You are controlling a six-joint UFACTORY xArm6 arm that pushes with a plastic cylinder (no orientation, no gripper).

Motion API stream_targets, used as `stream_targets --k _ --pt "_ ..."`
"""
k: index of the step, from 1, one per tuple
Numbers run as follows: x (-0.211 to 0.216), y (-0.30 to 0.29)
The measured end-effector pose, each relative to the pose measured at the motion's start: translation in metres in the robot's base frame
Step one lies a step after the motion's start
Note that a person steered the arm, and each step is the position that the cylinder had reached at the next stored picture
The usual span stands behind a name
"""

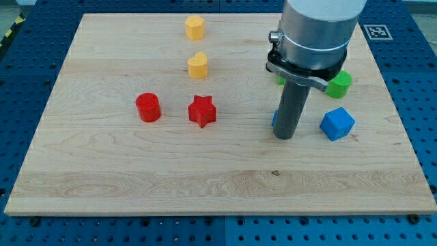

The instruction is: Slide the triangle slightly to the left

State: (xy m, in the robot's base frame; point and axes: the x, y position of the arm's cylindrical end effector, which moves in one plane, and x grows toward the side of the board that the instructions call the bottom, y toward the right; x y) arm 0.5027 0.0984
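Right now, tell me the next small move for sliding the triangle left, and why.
Probably a short push toward the view's left: my tip sits against a blue block, mostly hidden behind the rod, likely the triangle, though its shape cannot be made out. The red star lies farther left.

Wooden board on a blue perforated bench

A pale wooden board (205, 171) is laid on a blue perforated bench (27, 61); a black-and-white marker (375, 31) is seen at the view's top right.

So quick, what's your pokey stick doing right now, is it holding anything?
My tip: no gripper, so it holds nothing; it sits against a blue block mostly hidden behind the rod, left of the blue cube.
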Motion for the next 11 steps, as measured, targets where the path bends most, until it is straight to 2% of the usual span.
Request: stream_targets --k 1,4,6,9,10,11 --pt "0.000 0.002" --pt "-0.003 0.066" --pt "-0.025 0.054" --pt "-0.046 -0.009" --pt "-0.047 -0.008" --pt "-0.054 0.016"
